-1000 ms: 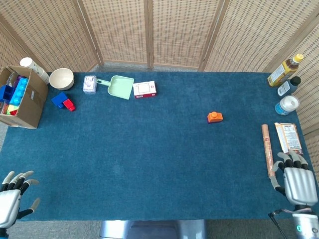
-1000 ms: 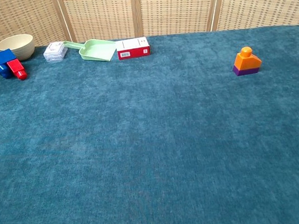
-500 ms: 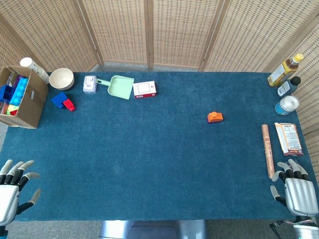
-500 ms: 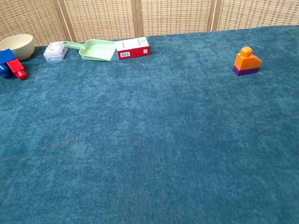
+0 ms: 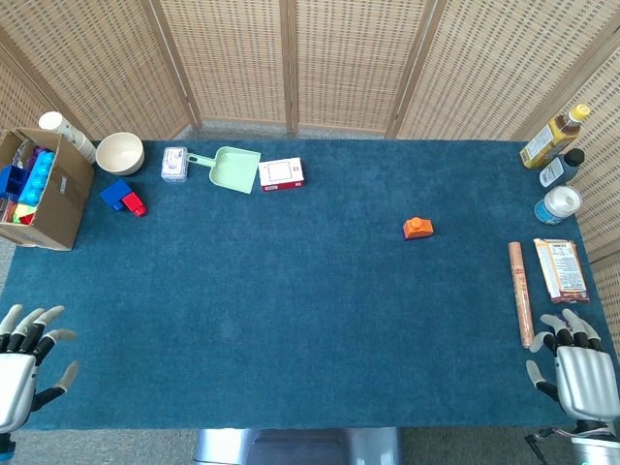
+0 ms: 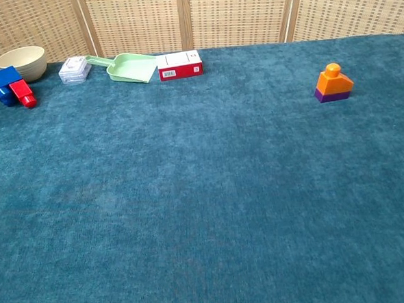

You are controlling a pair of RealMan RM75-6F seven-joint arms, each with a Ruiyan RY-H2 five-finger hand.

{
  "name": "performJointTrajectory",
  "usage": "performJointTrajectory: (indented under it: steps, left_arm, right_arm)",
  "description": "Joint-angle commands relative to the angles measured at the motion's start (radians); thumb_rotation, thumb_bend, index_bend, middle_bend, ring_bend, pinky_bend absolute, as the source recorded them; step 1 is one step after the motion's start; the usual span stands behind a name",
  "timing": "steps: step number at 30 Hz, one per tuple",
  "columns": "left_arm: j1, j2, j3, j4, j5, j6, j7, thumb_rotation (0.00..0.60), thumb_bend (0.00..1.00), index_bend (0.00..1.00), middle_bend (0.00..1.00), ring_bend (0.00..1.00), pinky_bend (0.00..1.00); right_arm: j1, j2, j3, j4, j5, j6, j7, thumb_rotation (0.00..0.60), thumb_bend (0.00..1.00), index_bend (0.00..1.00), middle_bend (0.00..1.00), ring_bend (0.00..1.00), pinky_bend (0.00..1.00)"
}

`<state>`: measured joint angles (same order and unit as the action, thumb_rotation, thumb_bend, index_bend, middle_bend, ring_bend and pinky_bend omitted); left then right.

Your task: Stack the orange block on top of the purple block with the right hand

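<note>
Big blue surface (image 5: 291,310) with one cardboard box (image 5: 53,199) of toys at the far left, three bottles (image 5: 554,136) at the right edge with labels too small to read, and a red-and-white box (image 6: 179,64) with unreadable print. Both the left hand (image 5: 19,373) and right hand (image 5: 581,373) sit at the near corners, fingers spread, holding nothing. The one orange block (image 6: 333,79) sits on the purple block (image 6: 332,97), right of centre.

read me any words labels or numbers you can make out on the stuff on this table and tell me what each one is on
No text is legible in either view.
Red and white box: barcode-like strip, print too small.
Snack packet: print blurred.
Amber bottle: label unreadable.
White-capped jar: label blurred.
Cardboard box: no readable marking.
</note>
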<state>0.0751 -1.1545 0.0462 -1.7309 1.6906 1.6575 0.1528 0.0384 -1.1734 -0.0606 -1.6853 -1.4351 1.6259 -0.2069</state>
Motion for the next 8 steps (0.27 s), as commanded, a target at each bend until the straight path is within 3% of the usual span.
performJointTrajectory:
  steps: [1, 8]
  left_arm:
    - [-0.003, -0.001, -0.002, 0.000, -0.002, -0.005, 0.000, 0.600, 0.37, 0.38, 0.21, 0.17, 0.00]
    - [-0.016, -0.001, -0.010, -0.011, -0.002, -0.019, 0.015, 0.600, 0.37, 0.39, 0.21, 0.17, 0.00]
  right_arm:
    - [-0.003, -0.001, 0.006, -0.002, -0.001, -0.007, -0.005, 0.600, 0.28, 0.53, 0.28, 0.13, 0.20]
    - [-0.012, -0.002, 0.025, 0.006, 0.000, -0.022, 0.005, 0.600, 0.28, 0.53, 0.28, 0.13, 0.20]
